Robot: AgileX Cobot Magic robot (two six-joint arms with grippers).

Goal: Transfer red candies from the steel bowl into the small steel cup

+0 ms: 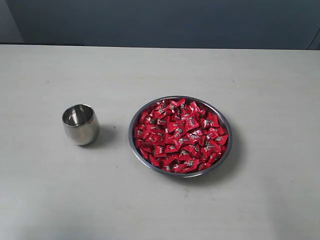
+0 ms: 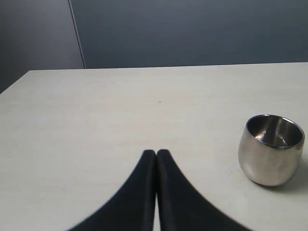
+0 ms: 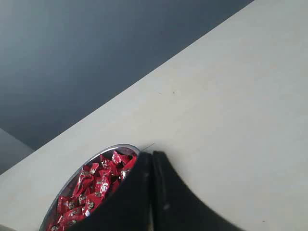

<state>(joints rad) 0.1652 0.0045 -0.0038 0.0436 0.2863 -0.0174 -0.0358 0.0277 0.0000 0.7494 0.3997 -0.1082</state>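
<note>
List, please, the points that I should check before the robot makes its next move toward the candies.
1. The small steel cup stands upright, mouth up: ok.
2. No candy shows inside the cup: ok.
3. The steel bowl holds plenty of red candies: ok.
4. Bowl and cup stand apart on the table, nothing between them: ok.
5. The right gripper is open for a pick: not ok, jaws shut.
6. The left gripper carries nothing: ok, shut and empty.
</note>
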